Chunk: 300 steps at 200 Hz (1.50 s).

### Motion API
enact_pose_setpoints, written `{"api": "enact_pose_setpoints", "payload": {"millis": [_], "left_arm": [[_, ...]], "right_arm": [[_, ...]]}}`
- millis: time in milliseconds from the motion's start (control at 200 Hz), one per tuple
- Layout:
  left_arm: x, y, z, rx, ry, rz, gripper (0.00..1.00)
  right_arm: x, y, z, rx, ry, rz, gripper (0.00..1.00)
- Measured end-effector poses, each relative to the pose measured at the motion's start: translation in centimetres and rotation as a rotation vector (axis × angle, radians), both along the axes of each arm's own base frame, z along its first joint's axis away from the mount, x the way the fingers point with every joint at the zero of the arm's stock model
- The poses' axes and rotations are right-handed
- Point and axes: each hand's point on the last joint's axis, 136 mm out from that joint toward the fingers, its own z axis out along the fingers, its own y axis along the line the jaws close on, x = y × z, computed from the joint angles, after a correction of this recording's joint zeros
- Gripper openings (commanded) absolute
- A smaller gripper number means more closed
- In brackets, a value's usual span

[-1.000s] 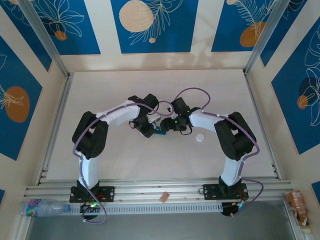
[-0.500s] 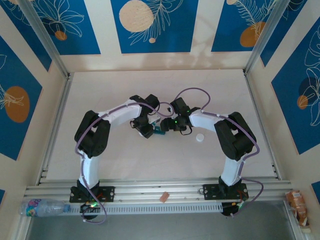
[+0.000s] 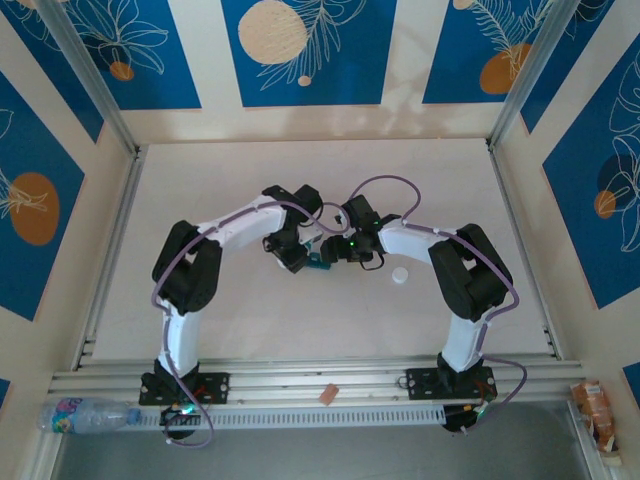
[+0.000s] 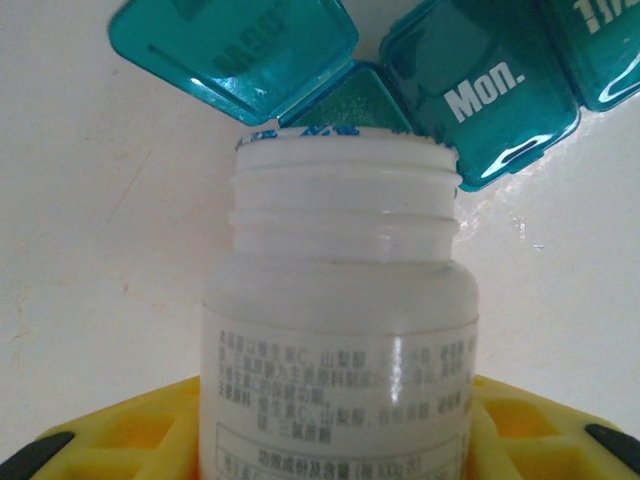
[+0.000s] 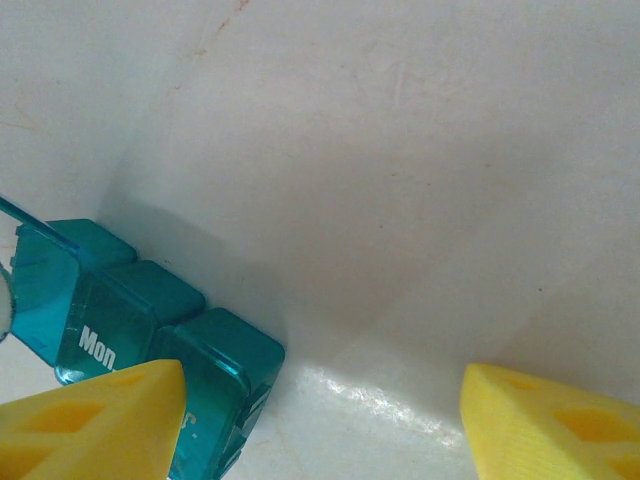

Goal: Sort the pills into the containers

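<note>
Slightly rightward has swung the left arm (image 3: 188,280); the left fingers (image 4: 130,430) clamp a white bottle (image 4: 340,330), open mouth tipped at the teal pill box (image 4: 480,100) at the desk's (image 3: 300,170) middle, one lid raised. The right fingers (image 5: 90,410) gape wide, empty, one beside the box's end.

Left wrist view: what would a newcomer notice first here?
The uncapped white bottle stands out, clamped in the left gripper, its mouth at the one open compartment of the teal containers. In the right wrist view, the right gripper hangs open beside that strip.
</note>
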Motion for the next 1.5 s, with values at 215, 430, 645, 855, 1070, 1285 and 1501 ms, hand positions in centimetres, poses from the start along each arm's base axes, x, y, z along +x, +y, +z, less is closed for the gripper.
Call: {"api": "enact_pose_setpoints", "payload": {"millis": [215, 430, 645, 855, 1070, 1285, 1501], "left_arm": [[0.1, -0.1, -0.4, 0.026, 0.009, -0.015, 0.00], [0.0, -0.1, -0.6, 0.038, 0.017, -0.019, 0.00], [-0.2, 0.0, -0.8, 0.045, 0.026, -0.021, 0.00], [-0.1, 0.1, -0.7, 0.052, 0.028, -0.020, 0.00], [-0.1, 0.2, -0.3, 0.061, 0.028, -0.021, 0.00], [0.0, 0.1, 0.3, 0.061, 0.027, -0.021, 0.00], [-0.1, 0.2, 0.5, 0.066, 0.035, -0.039, 0.00]], "right_arm": [[0.0, 0.0, -0.1, 0.000, 0.001, 0.000, 0.73], [0.0, 0.0, -0.1, 0.000, 0.001, 0.000, 0.73], [0.0, 0.0, -0.1, 0.000, 0.002, 0.000, 0.73], [0.0, 0.0, -0.1, 0.000, 0.002, 0.000, 0.73], [0.0, 0.0, -0.1, 0.000, 0.001, 0.000, 0.73], [0.0, 0.0, -0.1, 0.000, 0.001, 0.000, 0.73], [0.0, 0.0, -0.1, -0.001, 0.001, 0.000, 0.73]]}}
